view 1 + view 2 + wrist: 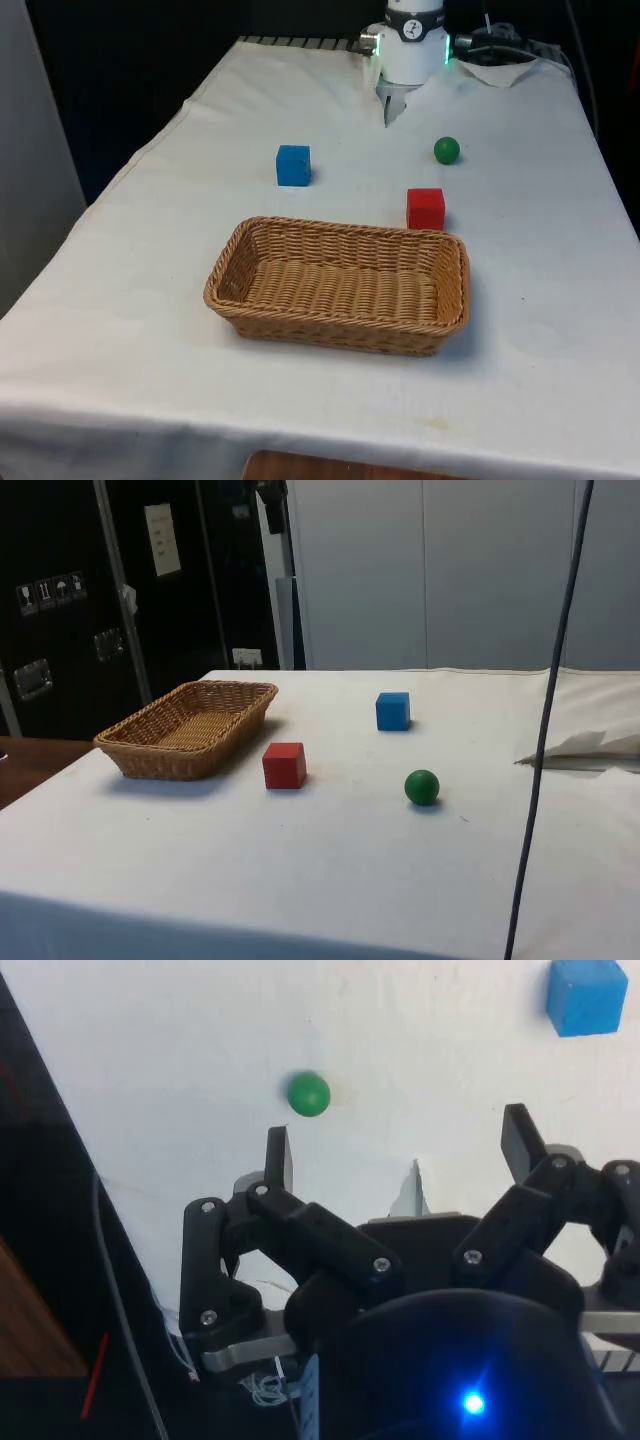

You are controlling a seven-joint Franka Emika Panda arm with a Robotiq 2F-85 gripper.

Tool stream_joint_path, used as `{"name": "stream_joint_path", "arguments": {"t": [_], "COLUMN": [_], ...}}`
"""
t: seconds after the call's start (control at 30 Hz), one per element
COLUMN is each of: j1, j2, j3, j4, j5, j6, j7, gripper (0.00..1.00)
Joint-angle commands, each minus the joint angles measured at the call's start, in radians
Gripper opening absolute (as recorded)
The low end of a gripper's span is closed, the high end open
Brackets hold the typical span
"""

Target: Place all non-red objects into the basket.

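wicker basket [340, 285] bare inside, blue cube [293, 165] well apart

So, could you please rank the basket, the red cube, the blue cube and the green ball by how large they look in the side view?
1. basket, clearly largest
2. red cube
3. blue cube, a little smaller than the red, but it sits farther from the camera, so the cubes may match
4. green ball, smallest
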Motion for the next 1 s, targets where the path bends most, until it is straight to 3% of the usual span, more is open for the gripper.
{"name": "stream_joint_path", "arguments": {"t": [0.0, 0.4, 0.97], "j1": [-0.001, -0.014, -0.024], "j2": [-0.003, -0.112, -0.220], "j3": [-0.001, -0.014, -0.048], "j4": [-0.004, -0.124, -0.257], "j5": [0.000, -0.031, -0.053], "j6": [0.000, 0.047, 0.096], "j7": [-0.001, -0.031, -0.092], "gripper": [1.00, 1.00, 1.00]}}
